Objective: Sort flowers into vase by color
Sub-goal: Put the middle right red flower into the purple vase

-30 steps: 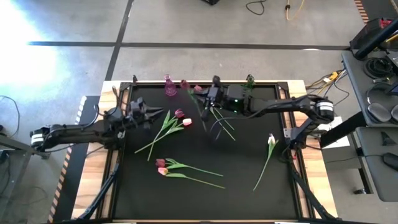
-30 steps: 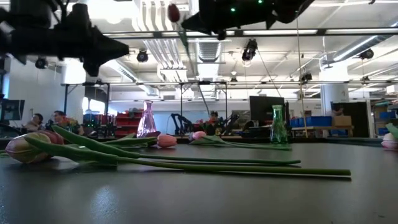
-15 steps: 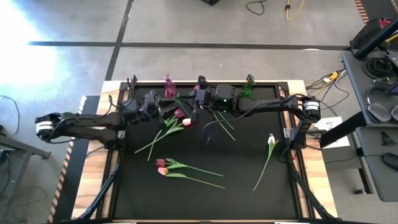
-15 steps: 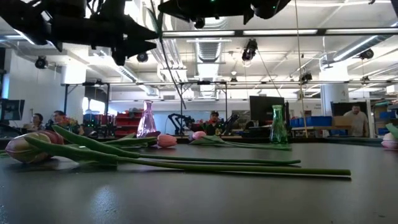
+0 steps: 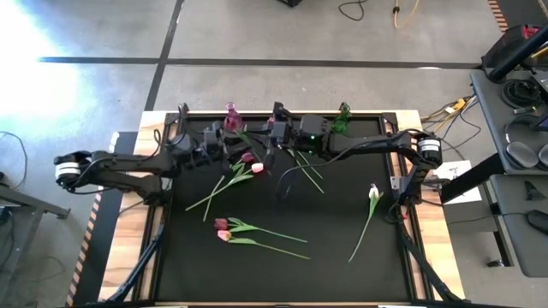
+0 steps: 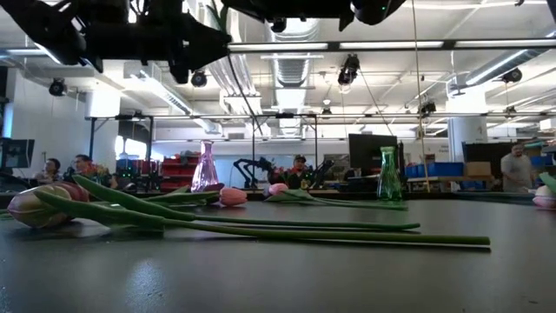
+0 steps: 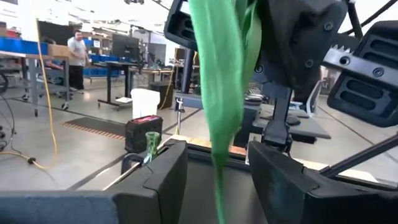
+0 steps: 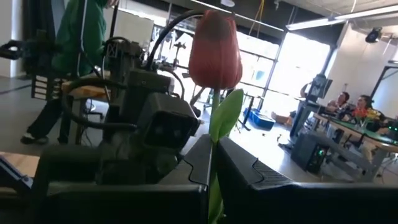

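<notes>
High view: R gripper [image 5: 272, 137] pinches red tulip [image 8: 215, 50] upright, near pink vase [image 5: 232, 118] at mat's far edge | L gripper [image 5: 224, 142] fingers spread around its stem | other flowers [image 5: 233, 174] lie on mat [image 5: 334, 231].

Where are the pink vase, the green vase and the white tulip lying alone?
Pink vase [image 6: 205, 167], low view, its body.
Green vase [image 6: 388, 177], low view, its body.
White tulip [image 5: 373, 192], high view, its head.

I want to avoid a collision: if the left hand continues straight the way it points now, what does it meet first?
Probably the green stem hanging just ahead of the left hand, then the right hand holding it. Depth is hard to judge.
</notes>
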